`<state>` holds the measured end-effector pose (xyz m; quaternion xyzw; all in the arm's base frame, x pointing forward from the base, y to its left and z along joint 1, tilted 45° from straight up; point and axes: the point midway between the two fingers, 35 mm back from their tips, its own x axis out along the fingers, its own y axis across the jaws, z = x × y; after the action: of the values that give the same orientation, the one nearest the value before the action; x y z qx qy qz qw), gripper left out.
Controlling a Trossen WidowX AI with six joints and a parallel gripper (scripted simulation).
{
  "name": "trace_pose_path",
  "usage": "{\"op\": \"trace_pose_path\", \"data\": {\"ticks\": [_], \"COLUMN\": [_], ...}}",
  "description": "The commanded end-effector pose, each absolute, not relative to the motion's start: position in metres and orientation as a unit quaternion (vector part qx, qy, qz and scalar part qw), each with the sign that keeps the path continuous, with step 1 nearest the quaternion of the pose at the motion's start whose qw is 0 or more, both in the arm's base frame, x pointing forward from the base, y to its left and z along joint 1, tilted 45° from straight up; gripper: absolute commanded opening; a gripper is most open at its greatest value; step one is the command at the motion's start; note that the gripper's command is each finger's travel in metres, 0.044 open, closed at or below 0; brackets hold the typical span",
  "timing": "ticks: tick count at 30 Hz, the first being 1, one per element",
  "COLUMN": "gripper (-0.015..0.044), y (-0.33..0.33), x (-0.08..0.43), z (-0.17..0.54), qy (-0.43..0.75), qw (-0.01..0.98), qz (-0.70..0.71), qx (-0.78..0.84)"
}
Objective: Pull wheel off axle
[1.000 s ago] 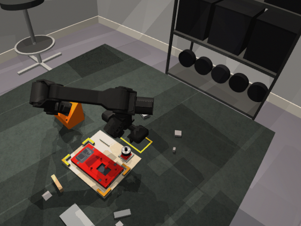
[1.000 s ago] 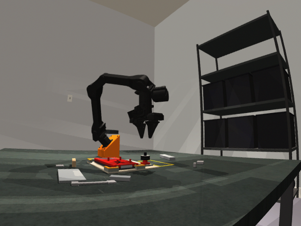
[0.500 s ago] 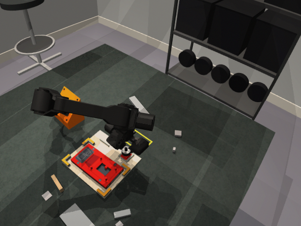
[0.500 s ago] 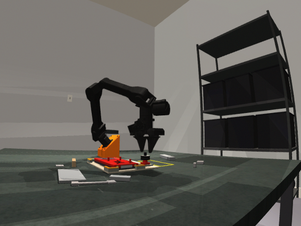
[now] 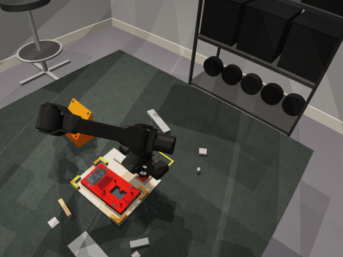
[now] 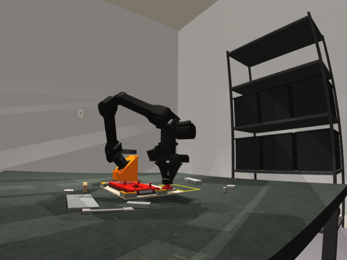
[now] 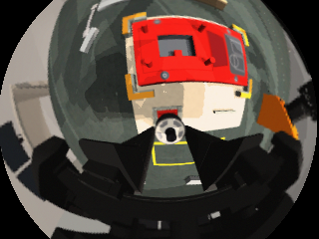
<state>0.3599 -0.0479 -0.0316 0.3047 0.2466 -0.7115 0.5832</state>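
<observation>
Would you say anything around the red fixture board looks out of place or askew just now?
Nothing on the red fixture board looks damaged or tilted. The only untidy thing is the loose grey and tan scrap pieces scattered at random angles across the table. The gripper sits squarely around the wheel, which remains on its axle.
</observation>
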Motion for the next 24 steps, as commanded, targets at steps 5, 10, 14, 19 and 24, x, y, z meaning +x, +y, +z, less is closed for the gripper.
{"op": "trace_pose_path", "data": {"ticks": [5, 10, 14, 19, 24], "gripper": [0.0063, 0.0, 0.0, 0.0, 0.0], "y": [-0.0484, -0.0474, -0.0464, -0.0453, -0.0441], "x": [0.3593, 0.3596, 0.3599, 0.3602, 0.3605], "z": [-0.0313, -0.0303, -0.0294, -0.0283, -0.0271], "qy": [0.247, 0.247, 0.247, 0.247, 0.247], "qw": [0.582, 0.582, 0.582, 0.582, 0.582], "qz": [-0.713, -0.713, -0.713, -0.713, -0.712], "qx": [0.304, 0.304, 0.304, 0.304, 0.304]}}
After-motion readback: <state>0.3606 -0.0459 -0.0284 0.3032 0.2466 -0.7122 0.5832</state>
